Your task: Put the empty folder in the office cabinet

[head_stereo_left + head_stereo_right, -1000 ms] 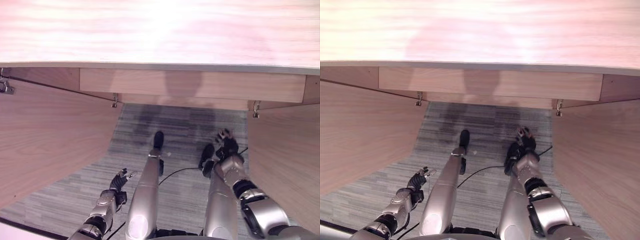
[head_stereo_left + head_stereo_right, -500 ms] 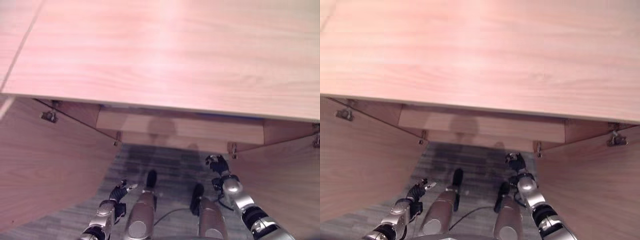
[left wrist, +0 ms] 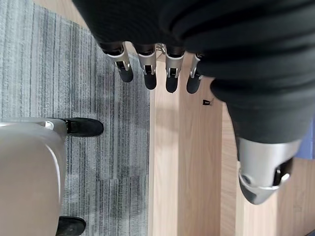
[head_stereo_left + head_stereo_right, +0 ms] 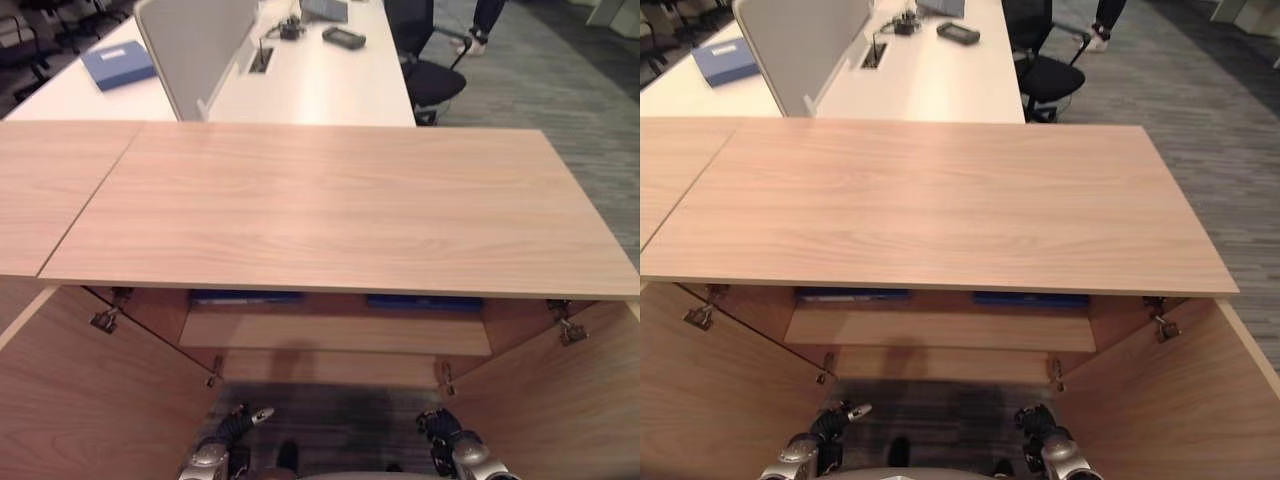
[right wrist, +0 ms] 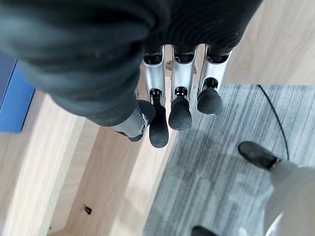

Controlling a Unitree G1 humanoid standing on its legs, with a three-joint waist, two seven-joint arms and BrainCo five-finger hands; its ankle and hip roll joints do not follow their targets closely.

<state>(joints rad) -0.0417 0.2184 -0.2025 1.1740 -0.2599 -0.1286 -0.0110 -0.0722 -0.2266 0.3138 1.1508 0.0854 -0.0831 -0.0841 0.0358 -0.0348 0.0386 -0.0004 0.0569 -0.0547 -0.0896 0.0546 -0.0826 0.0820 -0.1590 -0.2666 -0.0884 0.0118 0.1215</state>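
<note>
From my left wrist camera I see my left hand empty, its dark ribbed cover across the frame. The fingers hang straight in a row, dark tips apart from one another, and the thumb juts out well apart from them. Past the fingers lies a pale wood cabinet panel, with a small metal hinge on it near the fingertips. Beside the cabinet edge runs grey striped carpet. A sliver of blue shows beyond the thumb; I cannot tell what it is.
</note>
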